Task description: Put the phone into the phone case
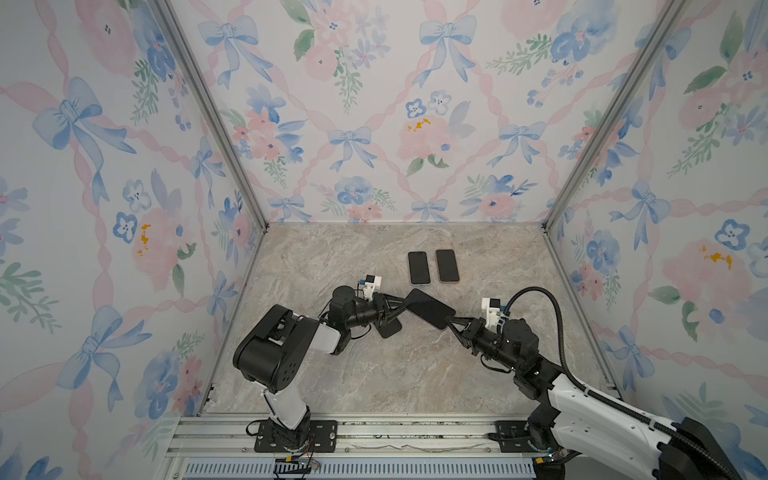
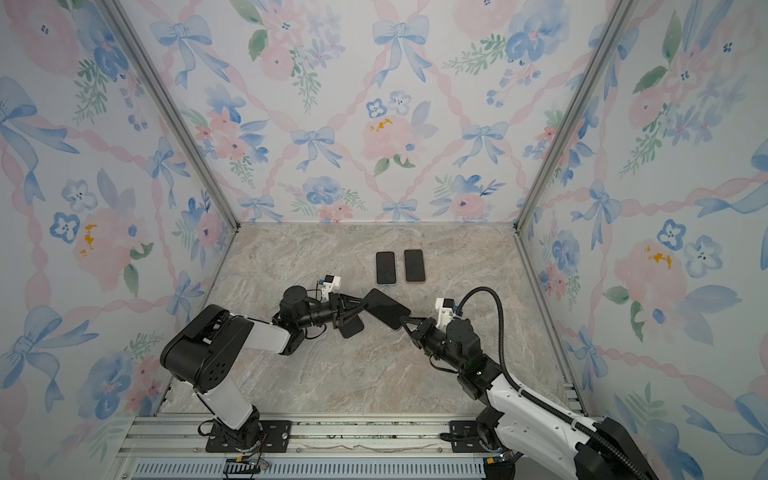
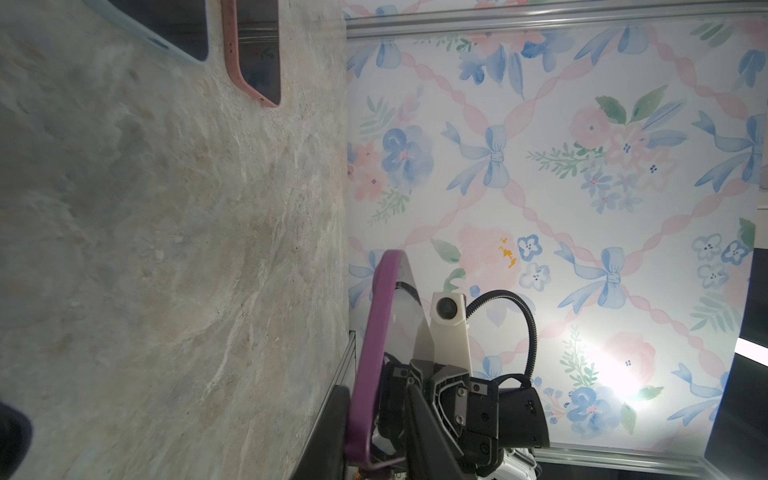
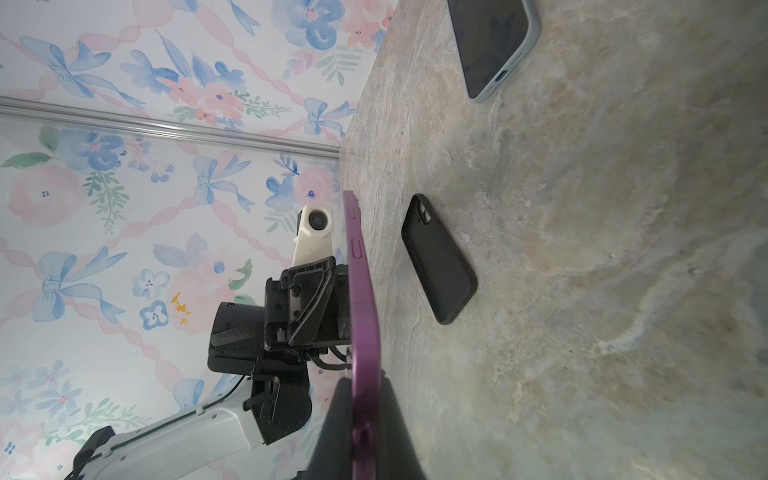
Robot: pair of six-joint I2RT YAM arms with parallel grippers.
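**Purple phone held up between two claws**

The purple phone [image 1: 430,309] hangs tilted above the marble surface [image 1: 374,374], lifted clear of it. The right claw [image 1: 449,321] is clamped tight on the phone's near end. The left claw [image 1: 404,304] sits at the phone's other end with its jaws parted a little; whether they grip it I cannot tell. A black case [image 4: 439,258] lies flat beneath the left claw. Behind the phone, two more cased phones lie side by side, one blue-edged [image 1: 418,267], one pink-edged [image 1: 447,266].

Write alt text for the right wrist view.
The right gripper is shut on the edge of a purple-cased phone held above the marble table. A black phone case lies beyond it; the left gripper is at the phone's other end.
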